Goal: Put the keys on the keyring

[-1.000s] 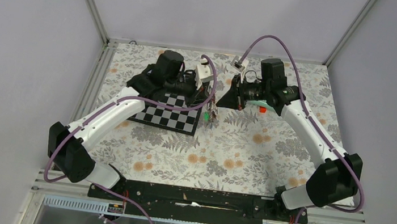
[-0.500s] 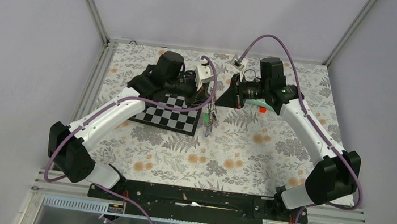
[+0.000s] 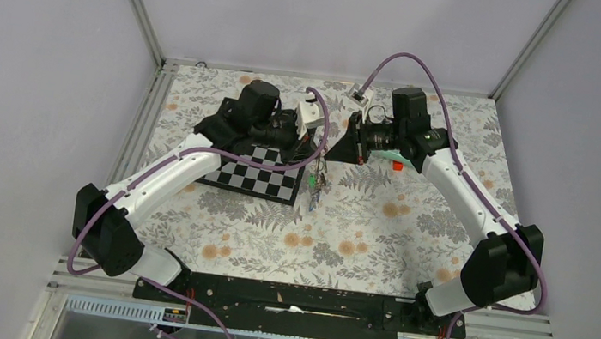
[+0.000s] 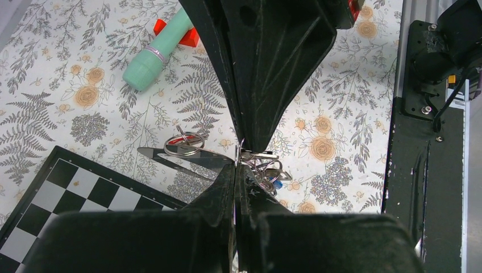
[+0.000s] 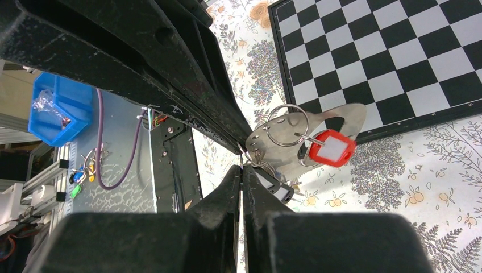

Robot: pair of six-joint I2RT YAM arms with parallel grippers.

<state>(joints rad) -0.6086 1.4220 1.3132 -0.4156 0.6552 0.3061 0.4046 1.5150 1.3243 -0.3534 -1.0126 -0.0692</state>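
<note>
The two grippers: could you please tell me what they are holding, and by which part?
The left gripper and right gripper each have jaws shut on the thin wire keyring, tips nearly meeting; the keys dangle from it.

Bright, even, diffuse light; soft shadows; blurred near foreground

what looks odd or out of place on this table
Nothing looks spilled or broken. The black-and-white checkerboard sits skewed on the floral tablecloth, and a mint-green tube lies on its side across a red block there, apart from the bunch of tagged metal keys.
</note>
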